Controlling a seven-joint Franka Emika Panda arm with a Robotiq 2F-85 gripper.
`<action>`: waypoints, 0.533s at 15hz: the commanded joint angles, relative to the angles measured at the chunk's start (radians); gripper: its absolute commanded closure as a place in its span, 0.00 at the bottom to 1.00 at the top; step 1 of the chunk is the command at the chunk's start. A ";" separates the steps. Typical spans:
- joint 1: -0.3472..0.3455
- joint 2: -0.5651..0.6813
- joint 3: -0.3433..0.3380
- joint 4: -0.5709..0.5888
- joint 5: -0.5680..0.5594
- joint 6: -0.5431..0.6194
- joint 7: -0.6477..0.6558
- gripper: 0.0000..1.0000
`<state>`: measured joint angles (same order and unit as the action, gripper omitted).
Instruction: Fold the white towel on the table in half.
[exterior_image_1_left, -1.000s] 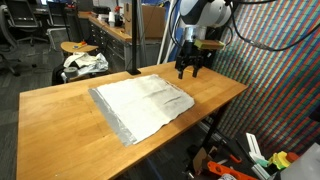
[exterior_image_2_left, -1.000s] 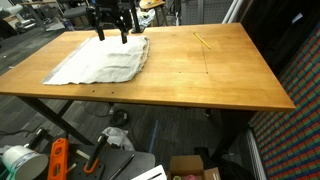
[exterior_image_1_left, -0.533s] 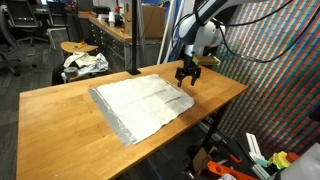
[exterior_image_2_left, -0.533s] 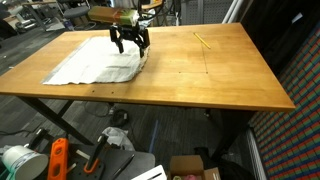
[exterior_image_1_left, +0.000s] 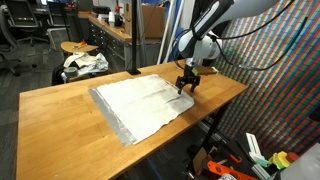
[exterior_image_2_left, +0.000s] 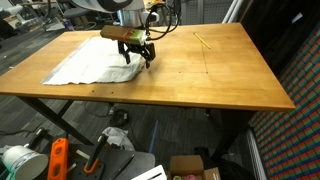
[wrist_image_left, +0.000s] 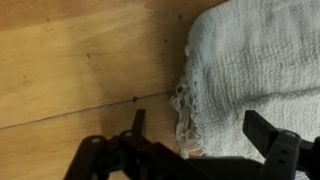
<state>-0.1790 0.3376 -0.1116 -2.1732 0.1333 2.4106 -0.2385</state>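
As the arm has dropped in over the last second, the black end effector (exterior_image_1_left: 186, 88) now sits low, jaws wide, astride the frayed edge of the large thin white rectangular towel (exterior_image_1_left: 140, 105) lying flat on the light orange-brown wooden table (exterior_image_1_left: 60, 130). Nothing is gripped, though contact is hard to judge; a pinch seems next.

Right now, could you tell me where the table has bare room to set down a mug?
The widest bare wood on the table runs from the white towel to the opposite end, broken only by a thin yellow stick near one edge. It is crowded at the towel corner under the open end effector.
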 joint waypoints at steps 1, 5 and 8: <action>-0.023 -0.004 0.034 -0.024 0.025 0.032 -0.049 0.00; -0.036 -0.018 0.045 -0.041 0.039 0.040 -0.081 0.41; -0.035 -0.064 0.047 -0.070 0.045 0.041 -0.086 0.65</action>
<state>-0.1975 0.3330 -0.0895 -2.1948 0.1456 2.4297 -0.2915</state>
